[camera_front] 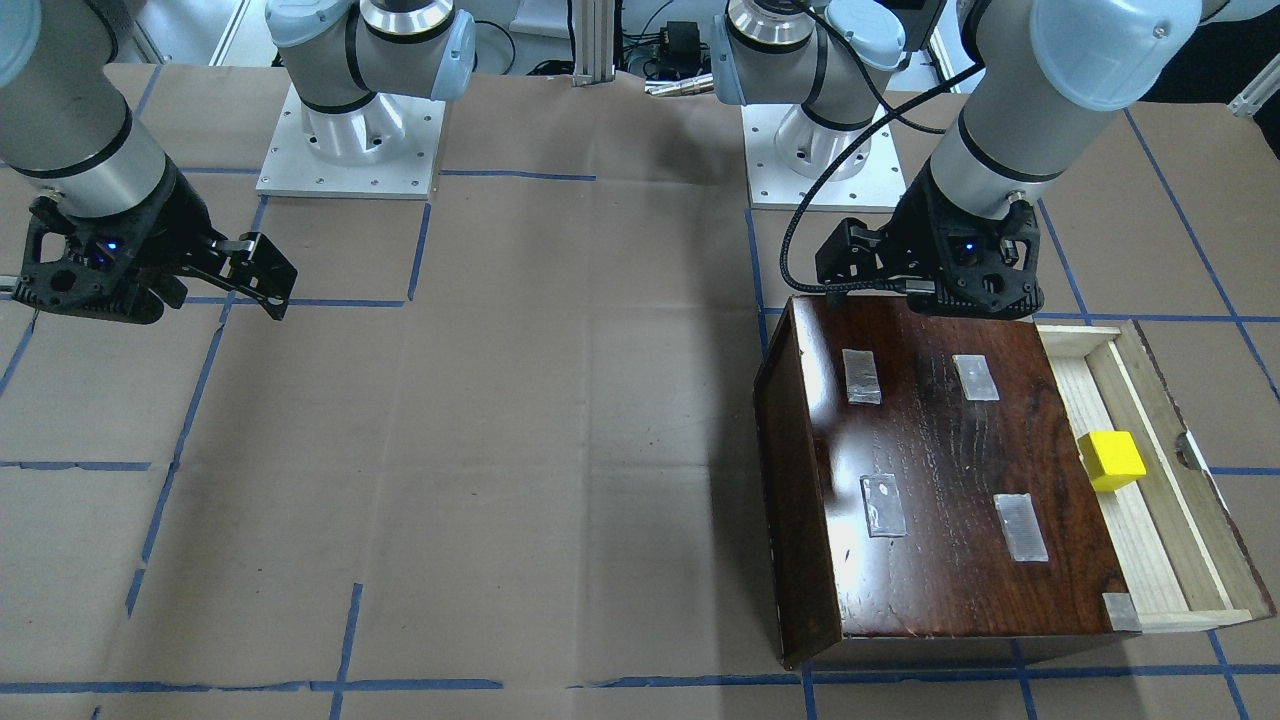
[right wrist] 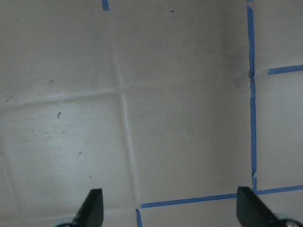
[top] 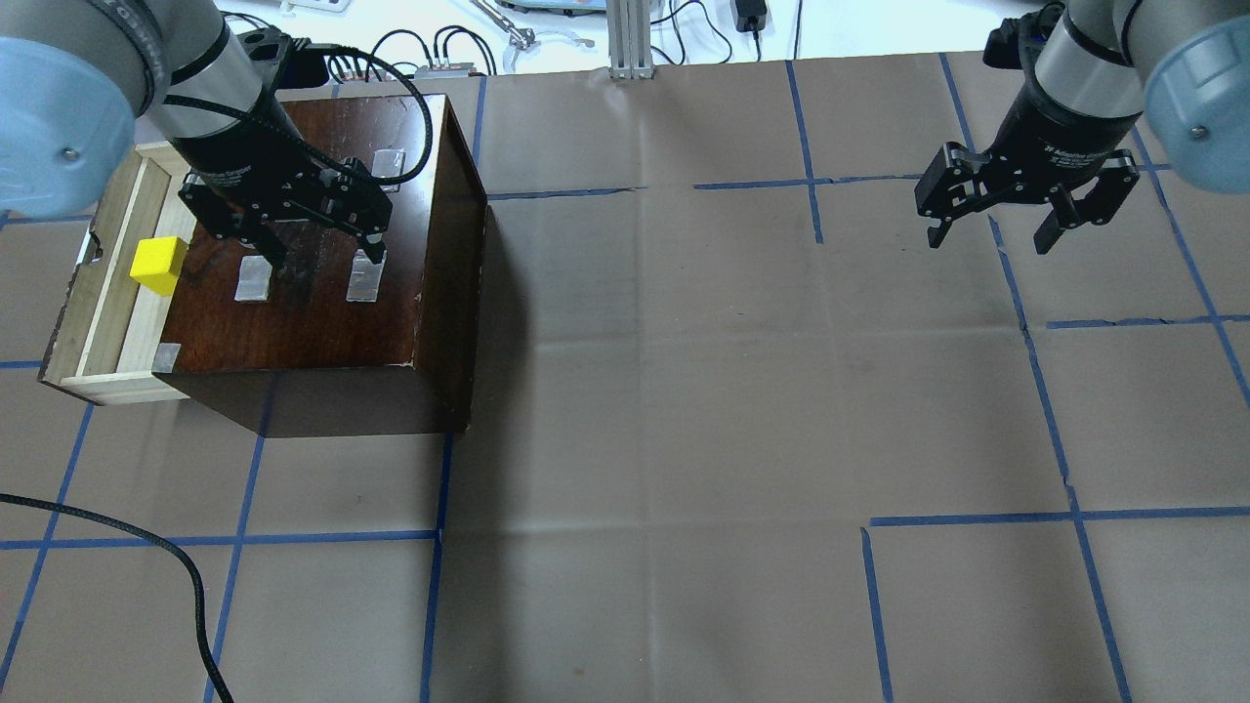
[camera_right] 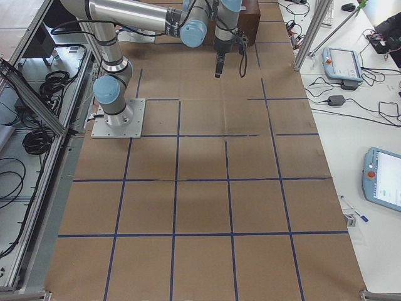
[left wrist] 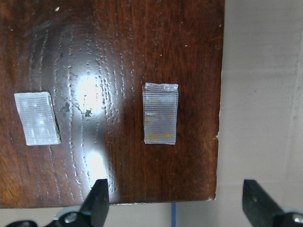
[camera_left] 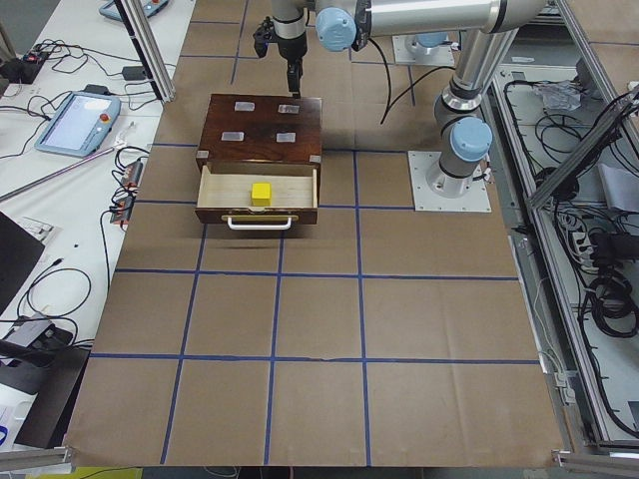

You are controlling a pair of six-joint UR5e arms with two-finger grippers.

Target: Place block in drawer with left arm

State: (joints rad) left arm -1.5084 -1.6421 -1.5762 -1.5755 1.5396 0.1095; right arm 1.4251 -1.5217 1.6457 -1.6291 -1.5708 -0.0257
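Observation:
The yellow block (camera_front: 1112, 460) lies in the pulled-out pale-wood drawer (camera_front: 1190, 540) of the dark-brown box (camera_front: 950, 480). It also shows in the overhead view (top: 158, 265) and in the exterior left view (camera_left: 262, 192). My left gripper (top: 325, 256) hangs over the box's top, beside the drawer and apart from the block. It is open and empty. In the left wrist view its fingertips (left wrist: 99, 198) straddle the box's edge and a tape patch (left wrist: 160, 113). My right gripper (top: 991, 239) is open and empty above the brown paper, far from the box.
The box top carries several clear tape patches (top: 252, 281). A black cable (top: 186, 576) hangs in the air from the robot's left arm. Blue tape lines (top: 1035, 391) grid the paper. The arm bases (camera_front: 350, 150) stand at the table's robot side.

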